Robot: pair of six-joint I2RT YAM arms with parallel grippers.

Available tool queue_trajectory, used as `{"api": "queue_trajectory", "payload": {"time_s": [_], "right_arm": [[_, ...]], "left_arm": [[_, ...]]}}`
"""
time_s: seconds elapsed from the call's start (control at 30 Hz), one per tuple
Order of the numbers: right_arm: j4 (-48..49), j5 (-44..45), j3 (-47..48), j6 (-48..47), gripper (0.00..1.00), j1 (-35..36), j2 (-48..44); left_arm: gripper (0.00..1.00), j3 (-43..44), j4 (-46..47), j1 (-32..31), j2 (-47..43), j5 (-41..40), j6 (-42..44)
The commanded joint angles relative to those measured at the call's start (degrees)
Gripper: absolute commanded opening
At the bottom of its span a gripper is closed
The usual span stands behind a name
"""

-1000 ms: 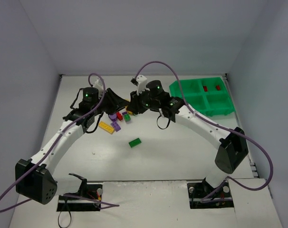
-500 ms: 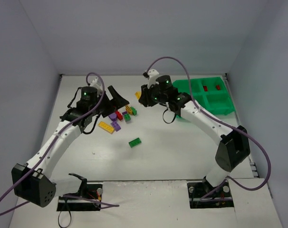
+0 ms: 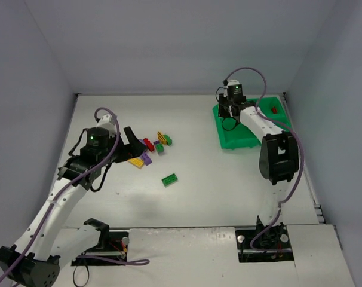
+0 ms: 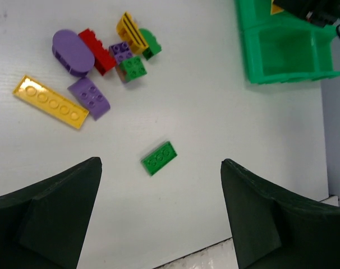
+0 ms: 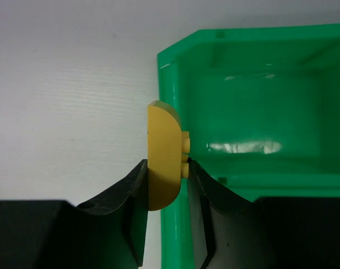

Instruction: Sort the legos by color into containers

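My right gripper (image 5: 167,166) is shut on a yellow round-ended lego (image 5: 163,151), held on edge right over the left wall of the green tray (image 5: 179,67); the compartment beyond it shows no bricks. From above, that gripper (image 3: 231,109) hangs at the tray's far left corner, and a red lego (image 3: 274,110) lies in the far right compartment. My left gripper (image 4: 160,164) is open, high above a flat green lego (image 4: 159,158). Behind it sits a cluster: a long yellow plate (image 4: 49,102), purple pieces (image 4: 72,51), a red brick (image 4: 98,51) and a green 2x2 (image 4: 133,67).
The tray (image 3: 238,139) stands at the back right, partly hidden by the right arm. The lego cluster (image 3: 150,146) lies left of centre beside my left gripper (image 3: 131,140). The lone green brick (image 3: 169,179) is nearer the front. Grey walls close off the back and both sides.
The right arm has swung from the pile over to the tray, carrying the yellow lego. The left gripper has opened and drawn back toward the left and nearer side.
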Motion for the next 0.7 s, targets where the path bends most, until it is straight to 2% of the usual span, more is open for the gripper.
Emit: {"api": "queue_trajectory", "payload": {"time_s": [0.0, 0.27, 0.37, 0.4, 0.5, 0.67], "right_arm": [[1.24, 2.92, 6.89, 0.2, 0.0, -1.89, 3.68], [0.81, 3.18, 14.01, -0.15, 0.0, -5.85, 9.59], [0.37, 2.92, 15.51, -0.15, 0.11, -7.34, 11.09], [0.1, 2.57, 16.21, -0.23, 0.23, -7.61, 11.61], [-0.34, 2.74, 16.74, -1.2, 0.4, -7.96, 12.05], [-0.78, 2.47, 16.31, -2.25, 0.45, -7.96, 11.44]], "left_arm": [[0.81, -0.78, -0.98, 0.03, -1.79, -0.71, 1.52], [0.8, -1.39, -2.21, -0.05, -2.94, -1.58, 0.91], [0.8, -1.74, -2.56, -0.05, -2.5, -2.98, 0.56], [0.8, -1.92, -2.73, 0.03, -2.15, -3.6, 0.03], [0.81, -1.84, -3.44, 0.03, -0.75, -5.36, -0.76], [0.81, -1.48, -3.7, 0.03, 1.89, -6.77, -3.04]]}}
